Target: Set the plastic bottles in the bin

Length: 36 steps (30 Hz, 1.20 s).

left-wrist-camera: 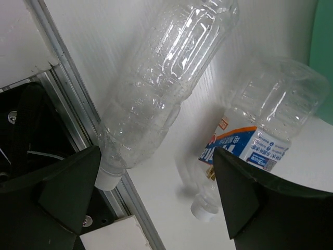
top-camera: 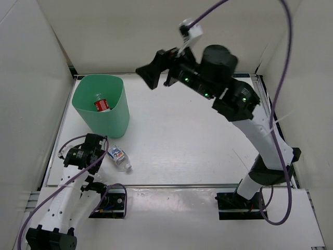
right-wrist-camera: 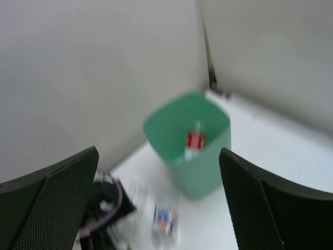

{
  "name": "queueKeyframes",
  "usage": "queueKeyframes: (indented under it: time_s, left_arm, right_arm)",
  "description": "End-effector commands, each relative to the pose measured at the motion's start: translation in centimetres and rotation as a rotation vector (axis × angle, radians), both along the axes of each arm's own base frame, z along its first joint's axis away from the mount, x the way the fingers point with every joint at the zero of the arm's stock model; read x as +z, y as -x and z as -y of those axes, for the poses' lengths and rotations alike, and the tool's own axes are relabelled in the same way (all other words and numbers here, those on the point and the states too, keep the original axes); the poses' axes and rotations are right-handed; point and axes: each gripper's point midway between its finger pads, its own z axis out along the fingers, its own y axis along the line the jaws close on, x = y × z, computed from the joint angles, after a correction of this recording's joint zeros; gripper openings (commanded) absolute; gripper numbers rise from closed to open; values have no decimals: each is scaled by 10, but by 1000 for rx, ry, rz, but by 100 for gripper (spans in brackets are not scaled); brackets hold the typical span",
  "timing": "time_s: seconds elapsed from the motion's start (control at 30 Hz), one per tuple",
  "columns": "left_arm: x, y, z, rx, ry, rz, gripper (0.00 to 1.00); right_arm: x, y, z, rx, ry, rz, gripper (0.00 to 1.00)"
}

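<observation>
Clear and unlabelled, one plastic bottle [left-wrist-camera: 156, 88] lies on the table [top-camera: 197, 140] ahead of the left gripper [left-wrist-camera: 156, 156]. Its jaws stand wide and grip nothing, and the bottle's white cap is by the left finger. Close by the right finger lies the blue-and-white-labelled bottle [left-wrist-camera: 260, 130]. Beyond both stands the mint-green bin [top-camera: 117, 117], the red-labelled bottle [top-camera: 102, 105] already inside. The right gripper [top-camera: 149, 73] hangs high, jaws spread and empty, the bin far below them. At least one bottle is binned and two remain; more may lie deeper in the bin, unseen
</observation>
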Motion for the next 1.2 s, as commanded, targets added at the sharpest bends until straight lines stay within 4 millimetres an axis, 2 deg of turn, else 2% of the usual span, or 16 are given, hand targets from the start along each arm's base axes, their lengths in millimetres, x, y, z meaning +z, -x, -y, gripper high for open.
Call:
queueKeyframes:
  time_s: [0.0,0.2,0.3,0.4,0.47,0.57,0.6,0.73,0.77,0.9,0.93,0.97,1.0,1.1,1.13,1.17]
  left_arm:
    - [-6,-3,-9,82,-45,-7,100]
    - [-25,-2,-32,185,-140,-143,100]
    - [-49,-4,-29,182,-106,-196,100]
    - [-67,-7,-25,169,-70,-161,100]
    - [-78,0,-24,184,-50,-172,100]
    - [-79,-7,-25,180,-37,-117,91]
    - [-78,-7,-27,182,-38,-113,79]
    - [-66,-8,-31,209,-35,-93,59]
    - [-60,-8,-32,227,-33,-91,57]
    - [-4,-14,-41,283,-63,-26,54]
    - [28,-23,-43,288,-68,45,54]
    - [45,-27,-45,281,-77,77,53]
    - [80,-38,-49,275,-93,160,53]
    - [131,-46,-57,222,-154,234,53]
    - [168,-50,-64,229,-190,329,53]
    - [181,-55,-67,228,-214,341,53]
  right_arm:
    - [-70,13,-14,89,191,-155,100]
    - [-72,25,-2,110,214,-171,100]
    - [-70,25,3,98,219,-163,100]
    - [-72,25,7,89,231,-160,100]
    - [-74,24,9,80,244,-157,100]
    - [-80,23,15,57,259,-167,100]
    - [-80,25,18,57,259,-167,100]
    - [-87,21,17,45,280,-169,100]
    - [-87,21,17,45,280,-169,100]
    - [-95,20,15,45,298,-180,100]
    - [-95,18,16,34,299,-180,100]
    - [-99,18,15,34,307,-185,100]
    - [-99,18,16,34,312,-178,100]
    - [-105,16,13,35,325,-175,100]
    - [-107,15,12,35,328,-177,100]
    - [-111,13,9,35,336,-182,100]
